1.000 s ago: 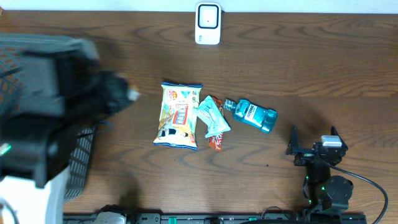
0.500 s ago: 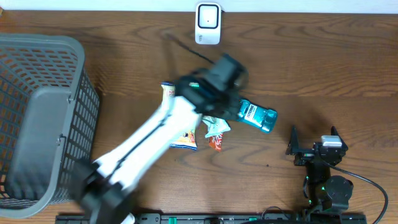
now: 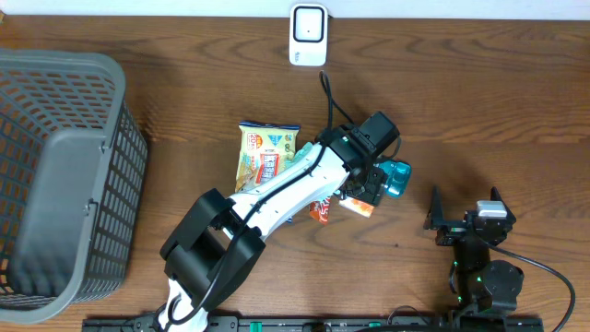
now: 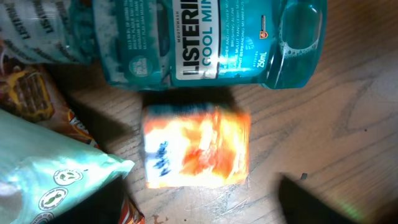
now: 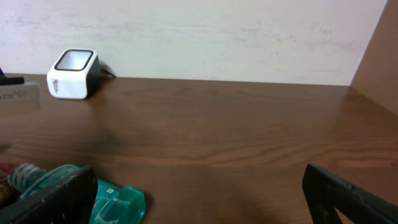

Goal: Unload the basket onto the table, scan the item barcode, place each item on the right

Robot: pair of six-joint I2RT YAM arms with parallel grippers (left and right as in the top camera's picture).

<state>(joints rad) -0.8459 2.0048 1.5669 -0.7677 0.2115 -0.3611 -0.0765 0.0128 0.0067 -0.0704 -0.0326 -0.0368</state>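
Note:
My left gripper (image 3: 367, 187) hangs open over the middle of the table, its dark fingers (image 4: 317, 200) spread on either side of an orange-and-white packet (image 4: 196, 146). The packet (image 3: 358, 207) lies flat on the wood, free of the fingers, just in front of a teal mouthwash bottle (image 4: 205, 37). No barcode shows on the packet's upper face. The white barcode scanner (image 3: 308, 35) stands at the table's far edge, also in the right wrist view as the scanner (image 5: 73, 73). At the front right my right gripper (image 3: 466, 219) rests open and holds nothing.
A yellow snack bag (image 3: 263, 157), a pale green pouch (image 4: 50, 180) and a brown-orange wrapper (image 4: 25, 93) lie left of the packet. The mouthwash bottle (image 3: 395, 177) lies on its side. A grey mesh basket (image 3: 55, 175) takes up the left side.
The left arm swung from over the basket to the middle of the table and opened its jaws. The orange-and-white packet now lies by the bottle. The right arm stayed still.

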